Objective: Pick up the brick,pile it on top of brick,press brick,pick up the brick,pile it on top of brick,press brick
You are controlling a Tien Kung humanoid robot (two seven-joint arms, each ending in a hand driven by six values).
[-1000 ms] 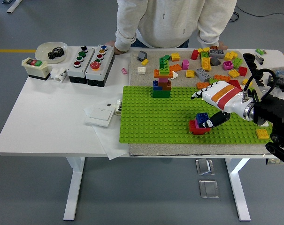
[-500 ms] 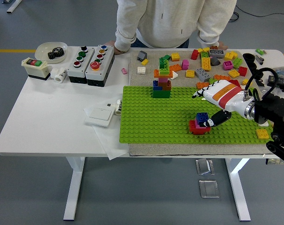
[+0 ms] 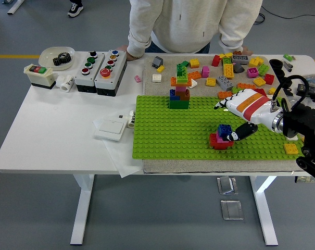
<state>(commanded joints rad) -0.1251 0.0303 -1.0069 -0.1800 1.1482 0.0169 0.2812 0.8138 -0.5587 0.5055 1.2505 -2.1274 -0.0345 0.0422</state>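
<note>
A dark fingertip [image 3: 235,135] of the robot's right hand [image 3: 244,112] touches the right side of a small stack of plastic bricks [image 3: 221,138]: a blue brick on top, a magenta one under it, red ones at the base. Whether the hand grips the stack or only presses against it cannot be told. The stack stands on the large green studded baseplate [image 3: 167,135], near its front right part. A taller multicoloured brick tower [image 3: 180,88] rises at the baseplate's far edge. Loose coloured bricks [image 3: 227,70] lie scattered beyond the baseplate. Behind them, a person's hands [image 3: 121,49] rest on the white table [image 3: 53,135].
</note>
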